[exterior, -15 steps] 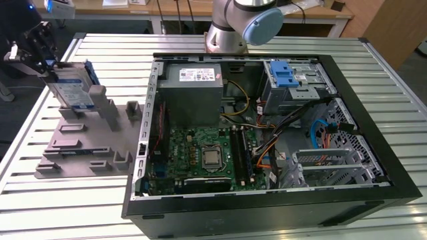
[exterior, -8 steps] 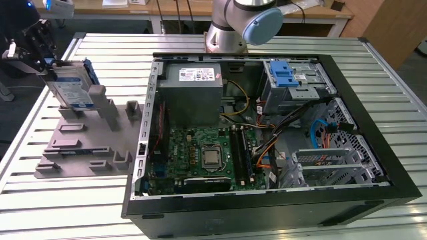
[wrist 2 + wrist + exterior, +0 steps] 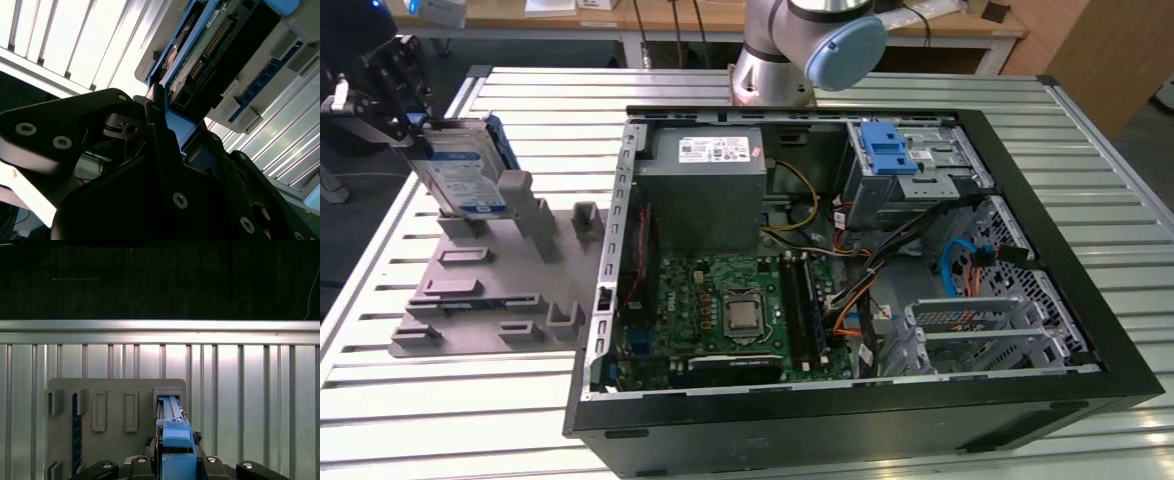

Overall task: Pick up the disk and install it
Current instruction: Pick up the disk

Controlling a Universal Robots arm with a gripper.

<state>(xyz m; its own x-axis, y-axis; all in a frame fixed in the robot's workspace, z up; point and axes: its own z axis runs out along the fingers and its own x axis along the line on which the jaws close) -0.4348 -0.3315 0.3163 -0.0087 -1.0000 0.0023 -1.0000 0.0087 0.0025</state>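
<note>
Where one grey slotted rack lies on the worktop at the exterior view's left, one disk stands on edge at its far posts. Its long axis is near upright, top leaning left, labelled face turned toward the exterior camera. One pincer is clamped on the disk's upper end.

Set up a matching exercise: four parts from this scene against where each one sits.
1. disk
2. power supply
3. blue latch strip
4. processor

A. on the motherboard
B. on the drive cage
C. on edge in the grey rack, outside the case
D. in the case's far corner, at the exterior view's left

Pairs: 1-C, 2-D, 3-B, 4-A
</note>
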